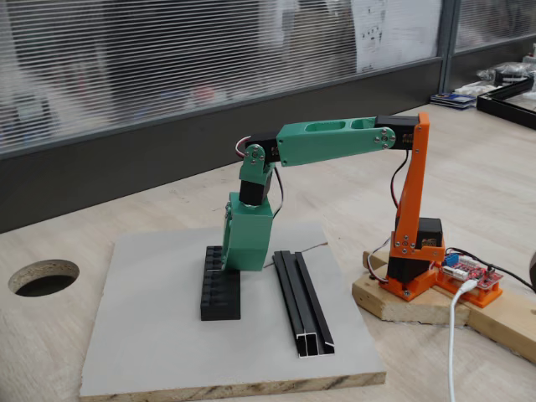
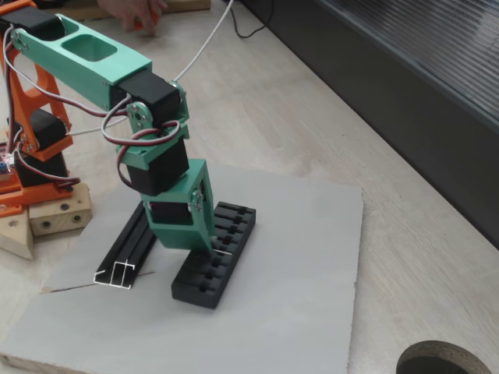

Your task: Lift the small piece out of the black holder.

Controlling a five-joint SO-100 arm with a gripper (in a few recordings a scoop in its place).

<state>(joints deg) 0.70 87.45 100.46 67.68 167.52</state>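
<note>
fingers of the green gripper (image 2: 212, 248) come down onto the top of the holder (image 2: 214, 259), roughly at its middle slots. we cannot tell whether they are apart or together, since the green housing hides them in both fixed views. right at the gripper's lower tip we see a thin pale sliver, the piece (image 2: 223, 252), lying across a slot on the holder's top; we cannot say whether the fingers touch it or clamp it (it is very small).

working from the near edge back in a fixed view: the grey board (image 1: 151, 343) lies on the pale wooden table (image 1: 59, 335). on it the holder (image 1: 220, 293) stands lengthwise, running away from us, with the gripper (image 1: 244, 264) set against its far half. just beside the holder, to its right in this view and apart from it, lies the rail (image 1: 303, 314), a longer, thinner black channel with a bright cut end towards us. a round hole (image 1: 43, 276) is cut in the table left of the board.

farther back and to the right, the orange base (image 1: 414, 268) sits on a wooden block (image 1: 394, 303), with a red circuit board (image 1: 473, 276) and a white cable (image 1: 452, 352) next to it. the green arm (image 1: 331, 141) reaches left from the orange upright, then bends down to the gripper. beyond it a dark wall runs under striped glass.
</note>
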